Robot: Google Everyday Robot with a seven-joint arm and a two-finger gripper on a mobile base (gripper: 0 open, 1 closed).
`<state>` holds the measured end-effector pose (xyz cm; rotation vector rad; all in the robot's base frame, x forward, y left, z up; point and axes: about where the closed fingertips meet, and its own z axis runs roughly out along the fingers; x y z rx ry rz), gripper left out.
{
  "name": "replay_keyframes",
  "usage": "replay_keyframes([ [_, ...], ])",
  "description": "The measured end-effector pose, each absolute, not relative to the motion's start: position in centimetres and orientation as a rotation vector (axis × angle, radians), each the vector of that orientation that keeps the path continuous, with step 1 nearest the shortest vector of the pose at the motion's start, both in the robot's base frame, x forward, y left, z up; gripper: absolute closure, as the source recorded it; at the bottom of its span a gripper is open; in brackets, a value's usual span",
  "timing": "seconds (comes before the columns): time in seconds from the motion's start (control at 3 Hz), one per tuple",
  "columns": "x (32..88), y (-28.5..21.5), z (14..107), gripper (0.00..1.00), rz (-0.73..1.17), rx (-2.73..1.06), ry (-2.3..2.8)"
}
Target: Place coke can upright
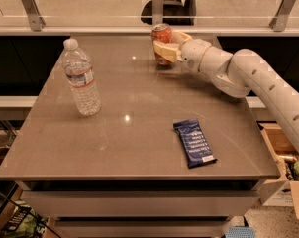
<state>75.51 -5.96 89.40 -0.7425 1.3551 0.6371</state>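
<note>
The coke can (162, 35) is a small orange-red can with a silver top. It stands upright at the far middle of the grey table (129, 133), its base at the table surface. My gripper (168, 44) reaches in from the right on a white arm. Its cream fingers (165, 50) are closed around the can's lower half, hiding part of it.
A clear water bottle (81, 78) with a white cap stands upright at the left. A dark blue snack packet (194, 142) lies flat at the front right. A glass railing (154, 4) runs behind the table. Cardboard boxes (288, 172) sit on the floor at right.
</note>
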Motion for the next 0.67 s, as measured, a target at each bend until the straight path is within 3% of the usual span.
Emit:
replay_keyframes([
  [0.67,75.43,-6.48,88.20,1.00,0.639,-0.714,1.378],
])
